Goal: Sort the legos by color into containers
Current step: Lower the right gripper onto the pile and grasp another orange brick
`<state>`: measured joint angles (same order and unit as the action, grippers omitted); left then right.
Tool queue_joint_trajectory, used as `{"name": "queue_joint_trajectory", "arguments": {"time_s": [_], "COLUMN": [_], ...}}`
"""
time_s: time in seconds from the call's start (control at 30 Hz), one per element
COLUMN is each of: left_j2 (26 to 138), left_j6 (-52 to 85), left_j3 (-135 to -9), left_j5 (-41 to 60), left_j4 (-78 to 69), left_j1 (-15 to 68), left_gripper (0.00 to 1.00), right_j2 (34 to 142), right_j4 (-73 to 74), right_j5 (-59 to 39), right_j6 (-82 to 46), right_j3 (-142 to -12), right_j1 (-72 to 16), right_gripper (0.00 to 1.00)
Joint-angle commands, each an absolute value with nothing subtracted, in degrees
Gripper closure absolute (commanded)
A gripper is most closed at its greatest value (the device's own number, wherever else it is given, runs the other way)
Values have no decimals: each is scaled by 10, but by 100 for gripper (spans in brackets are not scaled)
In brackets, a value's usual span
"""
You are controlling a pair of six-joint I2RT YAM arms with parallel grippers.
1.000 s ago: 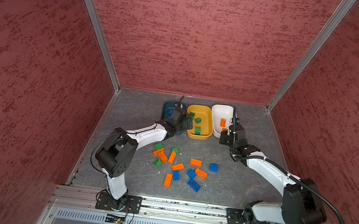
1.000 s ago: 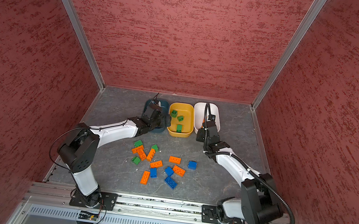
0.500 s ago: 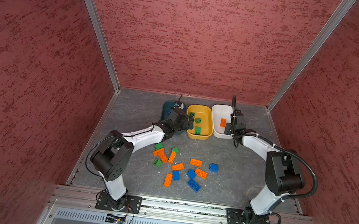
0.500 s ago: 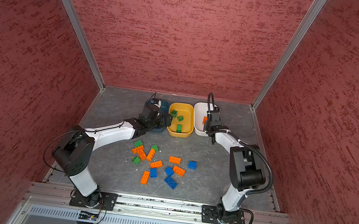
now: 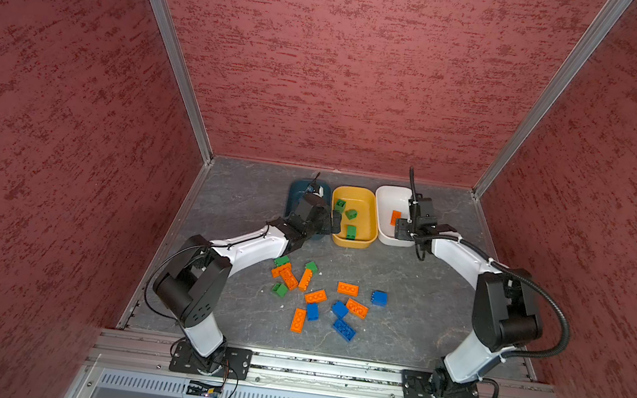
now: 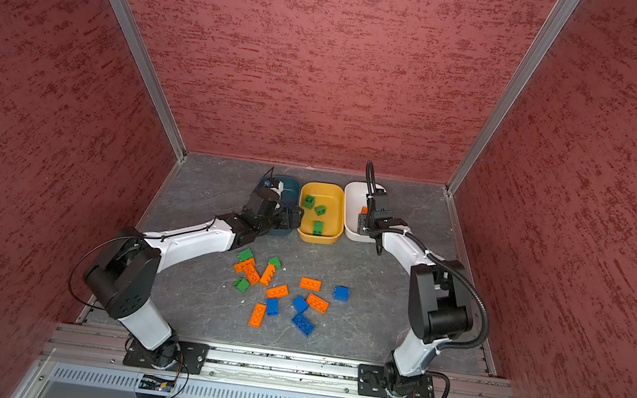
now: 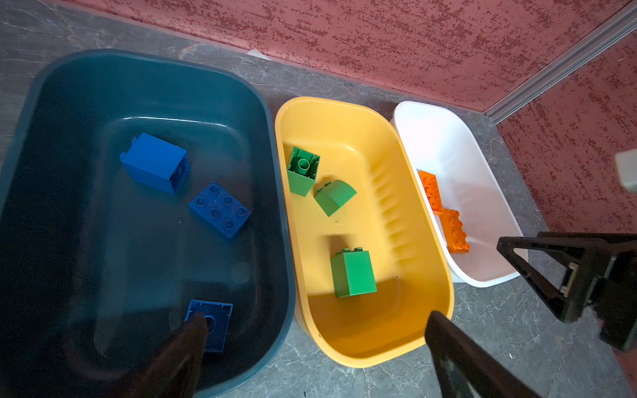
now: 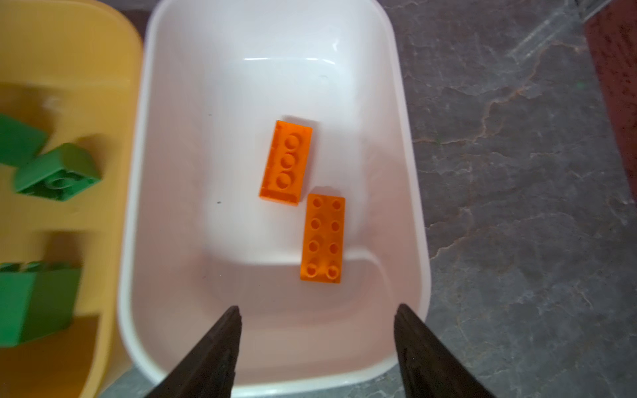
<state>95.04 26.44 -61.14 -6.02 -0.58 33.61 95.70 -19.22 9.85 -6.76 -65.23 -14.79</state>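
Right pincer (image 8: 317, 310) is hanging released over the white shallow plastic tub (image 8: 206, 103), two orange studded bricks (image 8: 322, 237) lying inside. Left pincer (image 7: 315, 317) is gaping empty, straddling the dark teal plastic tub (image 7: 69, 138) and the mustard yellow plastic tub (image 7: 331, 102). Risk: an arm retracting low could be clipping a rim, shoving a tub.

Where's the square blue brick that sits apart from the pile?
In both top views the square blue brick lies on the table at the pile's right edge, just right of an orange brick.
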Motion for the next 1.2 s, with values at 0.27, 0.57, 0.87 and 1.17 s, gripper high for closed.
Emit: {"name": "queue_joint_trajectory", "arguments": {"time_s": [0.27,0.57,0.87,1.17], "left_j2": [915,868,859,854], "left_j6": [264,296,313,335], "left_j3": [-572,-526,-509,-496], "left_j5": [-34,-75,-82,-76], "left_j4": [-48,-43,-41,-48], "left_j1": [332,310,301,288], "left_gripper": [1,1,1,1], "right_j2": [836,913,982,1016], "right_j4": [-287,-304,-292,-304], "right_j5": [-120,-172,-144,-78], "right_j6": [105,225,277,299], "right_j3": [-547,-560,-592,-590], "right_j1": [-274,-377,-410,-431], "right_gripper": [22,23,25,32]}}
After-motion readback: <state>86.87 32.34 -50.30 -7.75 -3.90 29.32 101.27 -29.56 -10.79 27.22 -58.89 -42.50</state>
